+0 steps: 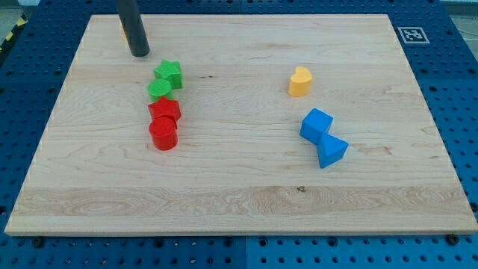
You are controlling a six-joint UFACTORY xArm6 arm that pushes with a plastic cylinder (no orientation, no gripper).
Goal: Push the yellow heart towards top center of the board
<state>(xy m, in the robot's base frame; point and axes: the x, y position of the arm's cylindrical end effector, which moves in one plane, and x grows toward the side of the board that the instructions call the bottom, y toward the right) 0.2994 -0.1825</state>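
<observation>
At upper left, my tip (140,54), far from yellow heart (299,81)

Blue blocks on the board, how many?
2. The blue cube sits right of centre; the blue triangular block touches it just below-right. Both lie below the yellow heart. None looks hidden, though my tip covers something yellow.

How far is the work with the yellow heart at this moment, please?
Done: nothing visible yet. The yellow heart lies right of the board's centre, above the two blue blocks, not at top centre. In hand: my tip is near the view's top left, above the green blocks, far from the heart and not touching it. Left: bring the tip to the heart's lower right side, then push it up and leftward.
</observation>
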